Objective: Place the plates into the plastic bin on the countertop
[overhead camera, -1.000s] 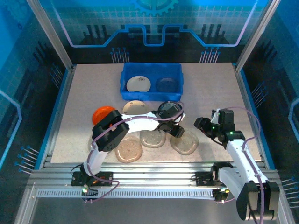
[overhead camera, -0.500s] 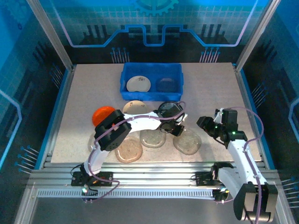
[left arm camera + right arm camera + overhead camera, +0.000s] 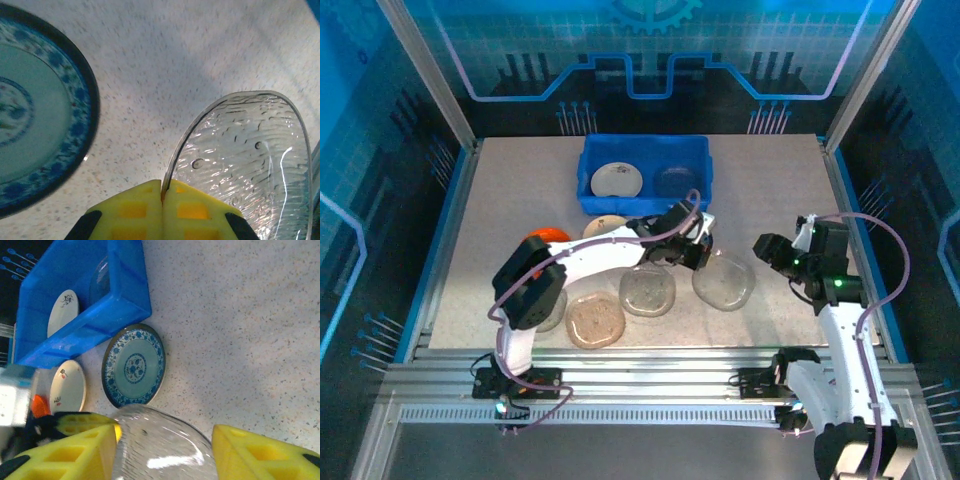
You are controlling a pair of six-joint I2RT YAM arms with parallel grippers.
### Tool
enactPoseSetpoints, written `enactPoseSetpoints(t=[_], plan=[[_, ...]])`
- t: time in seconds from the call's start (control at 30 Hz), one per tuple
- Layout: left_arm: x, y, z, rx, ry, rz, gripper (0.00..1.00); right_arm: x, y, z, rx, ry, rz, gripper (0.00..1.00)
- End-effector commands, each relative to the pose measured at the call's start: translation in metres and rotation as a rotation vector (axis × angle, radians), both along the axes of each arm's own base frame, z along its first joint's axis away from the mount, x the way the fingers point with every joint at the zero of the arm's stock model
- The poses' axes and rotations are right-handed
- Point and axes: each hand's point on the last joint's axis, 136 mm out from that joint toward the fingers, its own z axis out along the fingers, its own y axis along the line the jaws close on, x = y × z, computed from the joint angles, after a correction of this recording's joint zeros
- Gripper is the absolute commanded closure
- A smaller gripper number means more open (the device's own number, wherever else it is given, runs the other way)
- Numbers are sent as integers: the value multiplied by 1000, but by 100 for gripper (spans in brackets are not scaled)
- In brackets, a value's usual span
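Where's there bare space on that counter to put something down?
Bare countertop lies left and right of the blue bin. In front of it plates crowd around the left gripper, shut on a clear glass plate.

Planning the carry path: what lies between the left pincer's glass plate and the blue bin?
The blue-patterned plate, flat on the countertop beside the bin, seen in the right wrist view.

Left arm (image 3: 590, 258) and right arm (image 3: 850, 350): white tubular links are joined by black cylindrical joints and mounted on black bases. A looped lilac cable (image 3: 898, 245) is routed along each arm. The gripper fingers (image 3: 131, 212) are faced in yellow, moulded with square recesses.
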Motion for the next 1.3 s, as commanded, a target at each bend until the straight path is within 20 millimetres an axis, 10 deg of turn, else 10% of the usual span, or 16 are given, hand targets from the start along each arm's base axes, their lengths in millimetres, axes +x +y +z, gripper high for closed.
enactPoseSetpoints(t=[0.0,0.43,1.03,1.17,1.27], plan=[[-5,14,21,-37,47,25,100,-7,-2,9,-15,-6,3,44],[12,63,48,-118,70,130,100,-9,36,13,133,-41,131,51],[14,61,65,-215,84,149,100,11,81,-36,120,95,239,59],[14,63,65,-209,83,146,100,15,82,-36,141,82,226,94],[13,63,61,-199,92,147,100,18,82,-35,163,71,206,100]])
